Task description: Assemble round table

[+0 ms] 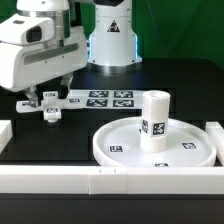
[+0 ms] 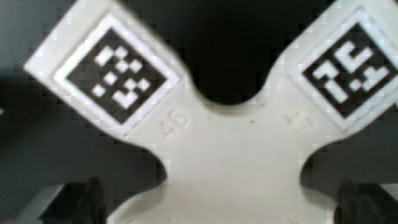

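The white cross-shaped foot (image 2: 214, 140) fills the wrist view, two of its tagged arms spreading away from the camera. In the exterior view it lies on the black table (image 1: 50, 113) at the near left end of the marker board. My gripper (image 1: 44, 104) is lowered over it. In the wrist view the gripper (image 2: 217, 206) is open, a dark finger (image 2: 75, 205) on each side of the foot with a thin gap. The large round disc (image 1: 115, 148) lies at the exterior view's right with the short cylinder leg (image 1: 154, 122) standing upright on it.
The marker board (image 1: 105, 98) lies flat to the right of the foot in the exterior view. White border rails run along the front (image 1: 100, 181), the exterior view's left (image 1: 5, 133) and its right (image 1: 215, 135). The arm's base (image 1: 112, 40) stands at the back.
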Controlling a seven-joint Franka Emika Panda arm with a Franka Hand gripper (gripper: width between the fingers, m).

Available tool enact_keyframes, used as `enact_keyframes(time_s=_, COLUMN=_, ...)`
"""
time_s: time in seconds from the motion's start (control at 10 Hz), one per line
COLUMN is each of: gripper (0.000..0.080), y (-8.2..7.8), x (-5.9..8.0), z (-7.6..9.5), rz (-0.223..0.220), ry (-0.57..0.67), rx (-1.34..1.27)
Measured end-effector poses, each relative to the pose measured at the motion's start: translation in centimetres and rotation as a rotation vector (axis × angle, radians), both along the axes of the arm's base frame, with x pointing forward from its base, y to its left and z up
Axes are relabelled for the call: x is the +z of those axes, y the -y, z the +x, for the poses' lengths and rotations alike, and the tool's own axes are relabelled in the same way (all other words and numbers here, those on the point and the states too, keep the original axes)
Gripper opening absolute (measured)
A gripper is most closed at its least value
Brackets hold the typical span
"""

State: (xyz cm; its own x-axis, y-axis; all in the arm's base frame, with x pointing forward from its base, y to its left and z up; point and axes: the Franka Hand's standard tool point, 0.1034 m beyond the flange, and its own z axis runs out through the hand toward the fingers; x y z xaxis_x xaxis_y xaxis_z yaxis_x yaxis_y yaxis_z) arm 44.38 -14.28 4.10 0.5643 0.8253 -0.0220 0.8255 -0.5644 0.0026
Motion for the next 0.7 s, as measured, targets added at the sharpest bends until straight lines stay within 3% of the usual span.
enact_keyframes(time_s=0.5, gripper=0.0649, y=0.18, x=-0.77, z=-0.49, rz=0.002, ry=-0.015, rx=-0.005)
enact_keyframes(time_s=0.7, gripper=0.0649, y=-0.17, x=-0.29, z=-0.32, rz=0.003, ry=-0.012, rx=0.001)
